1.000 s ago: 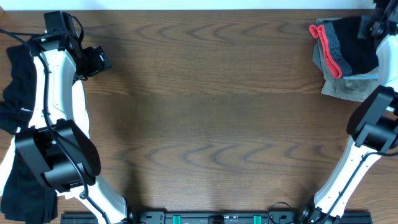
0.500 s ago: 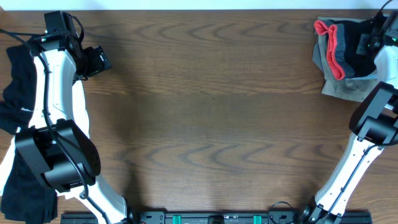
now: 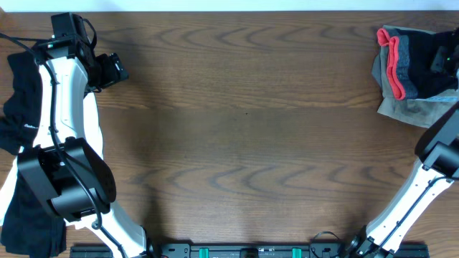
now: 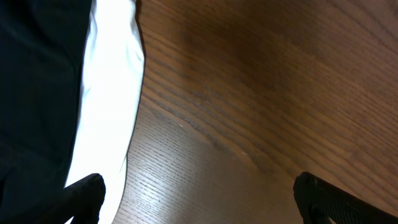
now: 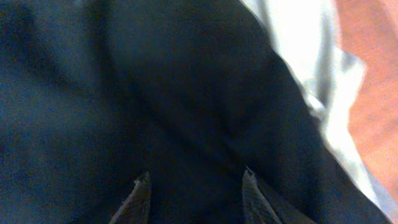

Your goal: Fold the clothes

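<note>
Bunched black pants (image 3: 426, 80), coral-edged waistband (image 3: 391, 66), atop taupe garment (image 3: 403, 111)

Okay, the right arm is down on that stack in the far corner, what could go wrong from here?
1. The right gripper has its tips apart right against the black fabric; lifting away, it might snag a layer and undo the fold.
2. The stack sits at the table's far right corner, so any drag could pull it towards the edge.
</note>
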`<move>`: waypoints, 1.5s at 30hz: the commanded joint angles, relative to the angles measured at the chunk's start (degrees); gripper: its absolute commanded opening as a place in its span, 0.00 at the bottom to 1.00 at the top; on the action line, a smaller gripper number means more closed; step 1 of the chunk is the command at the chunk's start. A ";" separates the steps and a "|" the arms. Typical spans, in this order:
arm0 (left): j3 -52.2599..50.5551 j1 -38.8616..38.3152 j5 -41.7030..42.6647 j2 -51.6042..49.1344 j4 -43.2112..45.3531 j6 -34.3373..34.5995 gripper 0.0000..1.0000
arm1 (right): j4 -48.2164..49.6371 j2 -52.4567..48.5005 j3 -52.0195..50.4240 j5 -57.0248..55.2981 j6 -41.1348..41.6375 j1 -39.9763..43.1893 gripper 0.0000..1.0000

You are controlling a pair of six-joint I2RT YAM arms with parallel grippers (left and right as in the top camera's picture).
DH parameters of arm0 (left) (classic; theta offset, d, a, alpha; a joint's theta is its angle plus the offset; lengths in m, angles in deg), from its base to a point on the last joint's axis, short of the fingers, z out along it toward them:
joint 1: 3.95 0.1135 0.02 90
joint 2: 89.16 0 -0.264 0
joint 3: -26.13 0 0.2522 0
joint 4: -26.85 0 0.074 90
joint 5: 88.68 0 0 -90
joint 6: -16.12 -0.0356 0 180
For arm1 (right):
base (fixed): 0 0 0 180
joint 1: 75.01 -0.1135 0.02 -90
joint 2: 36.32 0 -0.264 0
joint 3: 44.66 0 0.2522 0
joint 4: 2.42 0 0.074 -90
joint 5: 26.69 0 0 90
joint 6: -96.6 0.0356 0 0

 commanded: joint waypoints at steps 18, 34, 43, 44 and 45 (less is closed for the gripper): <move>-0.72 -0.07 -0.09 -0.94 0.15 0.35 0.98 | -6.80 1.38 -1.18 -0.61 9.29 9.03 0.46; -0.72 -0.07 -0.07 -0.94 0.07 0.35 0.98 | -5.25 -2.80 -0.90 2.08 8.85 11.67 0.40; -0.72 -0.07 -0.07 -0.94 0.00 0.37 0.98 | -5.03 6.01 -0.90 4.07 8.87 11.80 0.37; -0.72 -0.07 -0.07 -0.94 0.00 0.37 0.98 | -4.81 6.49 -0.90 4.07 8.87 11.80 0.38; -0.72 -0.07 -0.07 -0.94 0.00 0.37 0.98 | -4.37 6.99 -0.90 4.04 8.85 11.80 0.38</move>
